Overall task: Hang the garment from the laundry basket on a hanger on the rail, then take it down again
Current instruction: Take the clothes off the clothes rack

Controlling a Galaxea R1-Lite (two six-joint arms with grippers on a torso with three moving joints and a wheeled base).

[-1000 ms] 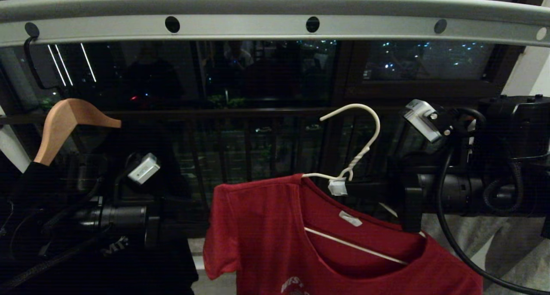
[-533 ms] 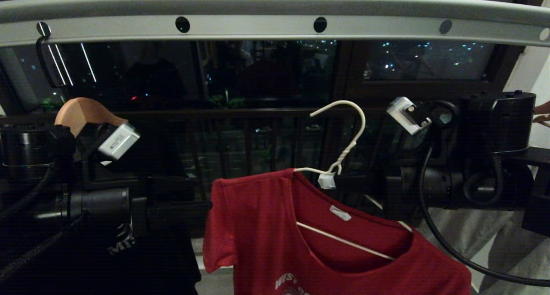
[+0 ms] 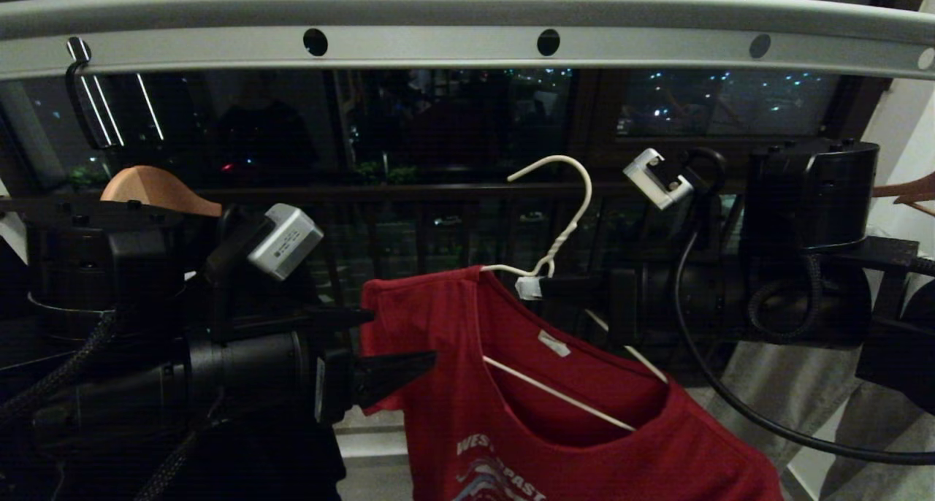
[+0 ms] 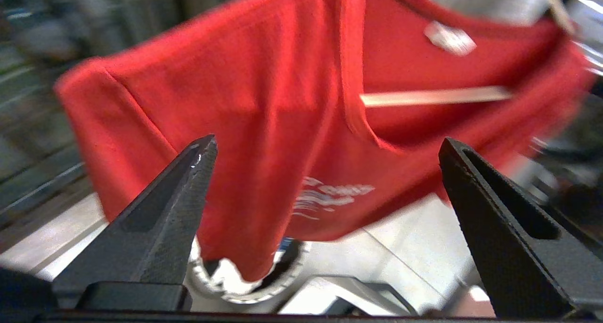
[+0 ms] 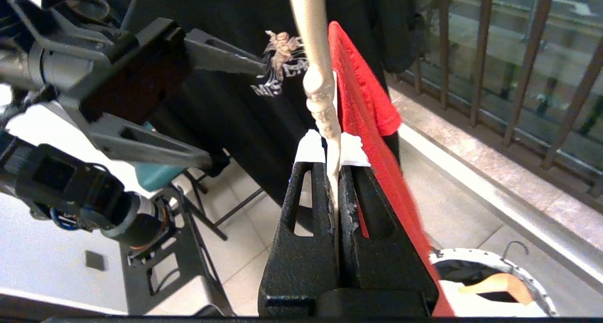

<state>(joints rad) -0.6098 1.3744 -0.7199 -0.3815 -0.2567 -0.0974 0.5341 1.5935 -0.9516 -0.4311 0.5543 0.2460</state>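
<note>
The red garment [image 3: 555, 413] hangs on the white wire hanger [image 3: 562, 216], whose hook is in the air below the grey rail [image 3: 467, 26], not on it. My right gripper [image 3: 529, 288] is shut on the hanger's twisted neck [image 5: 320, 92], with the garment [image 5: 372, 125] draped beside its fingers. My left gripper [image 3: 403, 334] is open, level, its tips at the garment's sleeve edge. In the left wrist view the garment [image 4: 264, 125] fills the space beyond the open left gripper [image 4: 326, 141], and no cloth lies between its fingers. The laundry basket [image 5: 494, 262] stands on the floor below.
A wooden hanger [image 3: 157, 188] with a black T-shirt [image 5: 264, 78] hangs at the left, behind my left arm. A black hook [image 3: 80, 99] hangs from a rail hole. Dark window railing bars [image 3: 438, 253] run behind. Grey cloth [image 3: 789, 384] shows at the lower right.
My left arm has risen and swung in towards the garment's sleeve, its gripper opening wider. My right gripper has carried the hanger and garment left and a little upward.
</note>
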